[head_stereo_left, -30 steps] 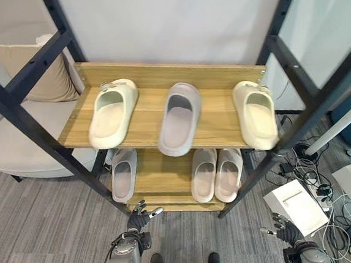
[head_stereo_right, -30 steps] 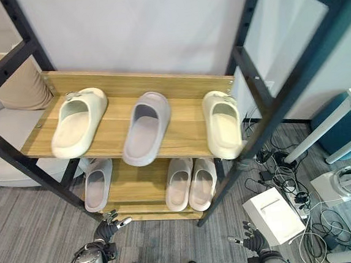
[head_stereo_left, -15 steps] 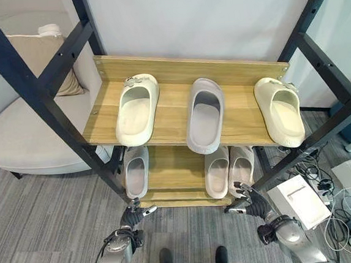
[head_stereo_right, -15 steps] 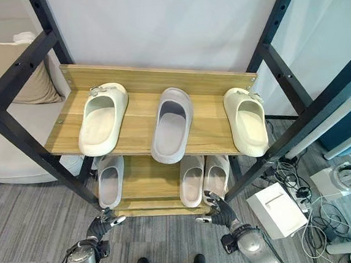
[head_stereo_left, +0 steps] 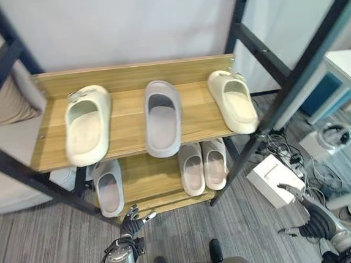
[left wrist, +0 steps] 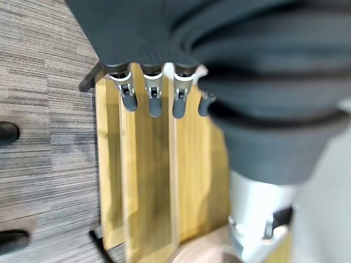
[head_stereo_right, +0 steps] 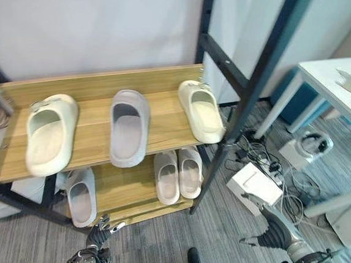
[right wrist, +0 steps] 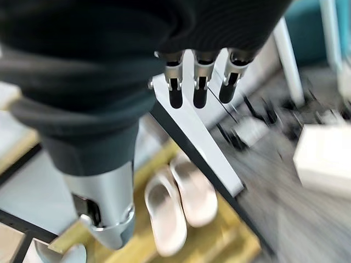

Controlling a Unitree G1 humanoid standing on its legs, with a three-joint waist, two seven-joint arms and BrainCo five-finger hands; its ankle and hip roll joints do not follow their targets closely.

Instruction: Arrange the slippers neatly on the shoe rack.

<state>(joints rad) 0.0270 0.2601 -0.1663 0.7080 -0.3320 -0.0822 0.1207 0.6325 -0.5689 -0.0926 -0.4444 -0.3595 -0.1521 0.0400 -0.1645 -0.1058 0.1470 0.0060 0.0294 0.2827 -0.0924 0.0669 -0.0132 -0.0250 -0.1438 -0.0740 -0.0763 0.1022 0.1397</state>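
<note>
So on my feed the slippers are all sitting on the shoe rack point(head_stereo_left: 131, 120). Top shelf has three, heels pointing out toward me: a cream slipper point(head_stereo_left: 88, 130) at the rack's left end, a grey slipper point(head_stereo_left: 161, 116) in the middle, and another cream slipper point(head_stereo_left: 232, 101) at the right end with its heel hanging a bit over the front edge. They're spaced apart, not paired up.

Lower shelf: a single pale slipper point(head_stereo_left: 109, 187) on the left side, and a pair of pale slippers point(head_stereo_left: 202, 165) side by side, touching, toward the right.

My left hand point(head_stereo_left: 133, 221) hangs low just in front of the rack's bottom shelf, fingers straight and relaxed, holding nothing. My right hand point(head_stereo_left: 308, 223) is off to the right of the rack, over the floor near a white box point(head_stereo_left: 272, 176), fingers also loose and empty.
</note>
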